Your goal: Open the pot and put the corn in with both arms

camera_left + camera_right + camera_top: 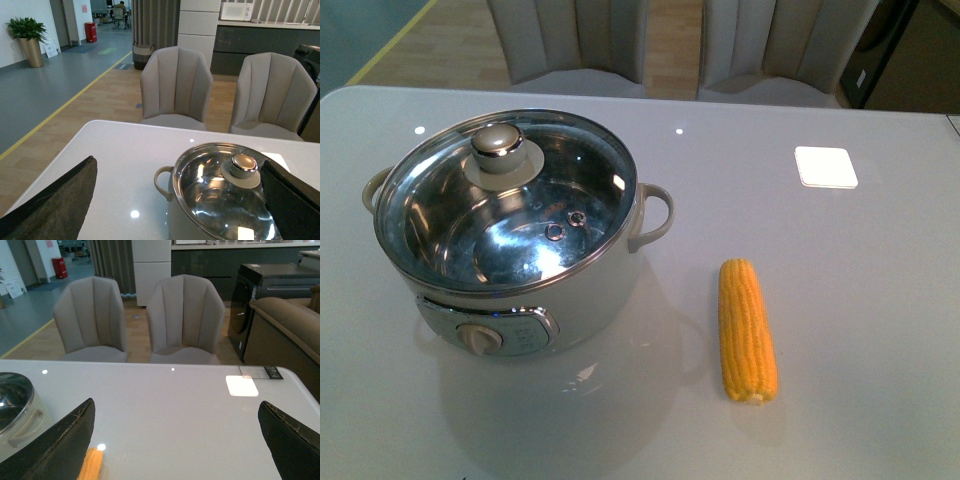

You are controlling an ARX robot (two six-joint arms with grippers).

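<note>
The white pot [582, 300] stands on the left of the table with its steel-rimmed glass lid [450, 225] on, the lid's knob [498, 142] toward the back. The corn [747, 328] lies lengthwise on the table to the pot's right, apart from it. Neither arm shows in the front view. In the left wrist view my left gripper [181, 190] is open, held short of the pot [177, 225], whose lid knob [243, 164] sits near one finger. In the right wrist view my right gripper [175, 432] is open over bare table, with the corn's tip [91, 465] beside one finger.
A white square reflection of a ceiling light lies at the back right of the table [880, 300]. Two grey chairs [570, 40] stand behind the table's far edge. A dark cabinet and a brown sofa [285, 325] are off to the right.
</note>
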